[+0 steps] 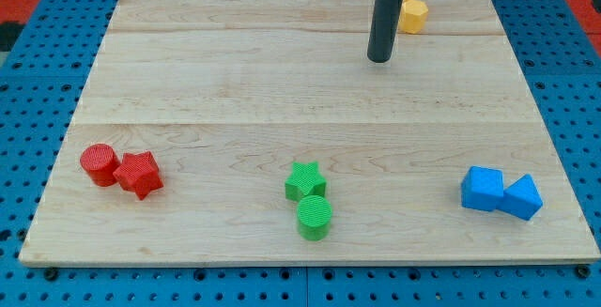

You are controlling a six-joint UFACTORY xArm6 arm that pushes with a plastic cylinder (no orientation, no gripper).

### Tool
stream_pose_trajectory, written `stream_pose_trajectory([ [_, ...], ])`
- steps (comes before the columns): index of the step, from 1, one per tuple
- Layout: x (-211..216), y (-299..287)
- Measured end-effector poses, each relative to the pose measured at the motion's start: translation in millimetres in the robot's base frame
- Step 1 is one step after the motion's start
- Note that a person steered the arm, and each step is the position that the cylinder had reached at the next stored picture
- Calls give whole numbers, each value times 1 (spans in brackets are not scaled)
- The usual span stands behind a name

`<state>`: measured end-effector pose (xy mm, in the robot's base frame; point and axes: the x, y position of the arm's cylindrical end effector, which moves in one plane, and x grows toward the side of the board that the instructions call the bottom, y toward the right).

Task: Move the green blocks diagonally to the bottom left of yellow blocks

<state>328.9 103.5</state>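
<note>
A green star block and a green cylinder block touch each other near the view's bottom middle of the wooden board. A yellow block sits at the view's top right, partly hidden behind my dark rod; its shape is unclear. My tip rests on the board just below and left of the yellow block, far above the green blocks.
A red cylinder and a red star touch at the view's bottom left. A blue cube and a blue angular block touch at the bottom right. Blue pegboard surrounds the board.
</note>
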Motion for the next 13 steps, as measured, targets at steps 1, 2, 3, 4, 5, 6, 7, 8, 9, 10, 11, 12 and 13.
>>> stream_pose_trajectory([
  [1,0,0],
  [2,0,0],
  [3,0,0],
  [4,0,0],
  [5,0,0],
  [6,-1,0],
  [7,-4,0],
  [8,-7,-4],
  [9,-10,-4],
  [10,9,19],
  [11,16,24],
  [12,23,23],
  [13,62,-16],
])
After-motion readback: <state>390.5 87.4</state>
